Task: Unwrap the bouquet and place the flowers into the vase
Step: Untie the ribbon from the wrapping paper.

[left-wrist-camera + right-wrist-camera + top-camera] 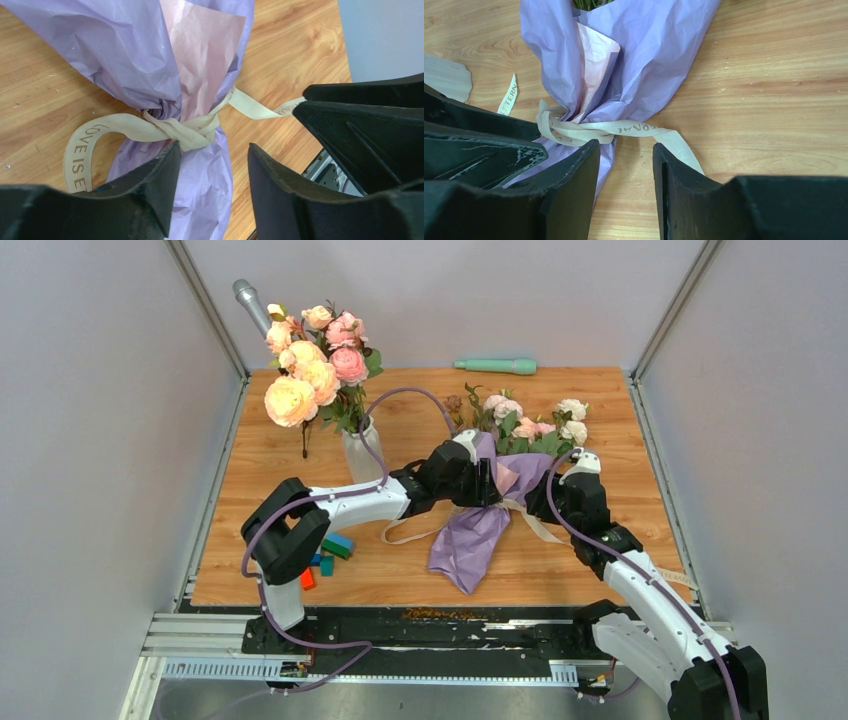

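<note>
Because the bouquet (505, 475) lies right of centre on the table (646, 477), blooms toward the far edge and lilac paper tail slanting toward the near edge, its tied waist faces both arms side-on. The left gripper (214, 152) has its fingers apart and empty, the ribbon knot (192, 131) just beyond their tips. The right gripper (626, 150), likewise parted and holding nothing, flanks the loose ribbon tail (679, 145). The left looks nearer the knot, the right better set to pull the tail. The vase (362, 455) stands toward the far left corner, well apart.
</note>
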You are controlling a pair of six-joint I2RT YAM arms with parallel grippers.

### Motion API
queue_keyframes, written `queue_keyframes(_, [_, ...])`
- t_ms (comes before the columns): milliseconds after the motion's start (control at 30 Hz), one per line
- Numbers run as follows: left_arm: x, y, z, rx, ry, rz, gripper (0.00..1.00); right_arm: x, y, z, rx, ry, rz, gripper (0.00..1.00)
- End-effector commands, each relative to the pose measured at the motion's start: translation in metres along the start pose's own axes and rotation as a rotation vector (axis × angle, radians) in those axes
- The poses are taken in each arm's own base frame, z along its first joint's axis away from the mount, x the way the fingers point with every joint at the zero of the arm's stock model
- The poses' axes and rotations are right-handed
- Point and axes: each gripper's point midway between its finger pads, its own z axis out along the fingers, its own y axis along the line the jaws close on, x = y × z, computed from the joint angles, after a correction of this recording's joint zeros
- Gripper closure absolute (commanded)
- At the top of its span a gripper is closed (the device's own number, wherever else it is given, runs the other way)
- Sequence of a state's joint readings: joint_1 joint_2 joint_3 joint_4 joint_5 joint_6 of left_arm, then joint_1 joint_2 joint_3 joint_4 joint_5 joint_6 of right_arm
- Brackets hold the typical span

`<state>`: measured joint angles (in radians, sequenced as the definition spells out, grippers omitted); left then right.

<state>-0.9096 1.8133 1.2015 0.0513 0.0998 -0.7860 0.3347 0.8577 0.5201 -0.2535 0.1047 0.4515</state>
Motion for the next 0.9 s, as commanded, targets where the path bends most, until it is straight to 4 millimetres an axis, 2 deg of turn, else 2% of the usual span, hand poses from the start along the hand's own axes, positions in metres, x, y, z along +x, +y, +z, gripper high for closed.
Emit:
queue_keyframes(0, [-0.009,0.002,0.013,0.006,-0.024,-0.029,0.44,-0.004,-0.004,0.0,0.022,-0.022,-0.005,0.56])
queue_keyframes(100, [-0.005,0.007,0.015,-0.002,-0.008,-0.03,0.5,-0.002,-0.006,0.0,0.027,-0.02,-0.005,0.56])
queue_keyframes(333, [0.002,0.018,0.015,-0.032,0.0,-0.036,0.51,0.0,-0.008,0.003,0.034,-0.016,-0.007,0.55])
queue_keyframes(533, [0.002,0.019,0.018,-0.031,-0.006,-0.033,0.53,-0.001,-0.005,0.004,0.018,-0.014,-0.011,0.56])
queue_keyframes(667, [-0.003,0.017,0.015,-0.034,-0.02,-0.015,0.71,0.0,0.008,0.002,-0.059,-0.006,-0.027,0.56])
queue_keyframes(867, [-0.013,0.013,0.005,-0.032,-0.05,0.021,0.9,0.011,0.026,0.003,-0.174,0.029,-0.052,0.56])
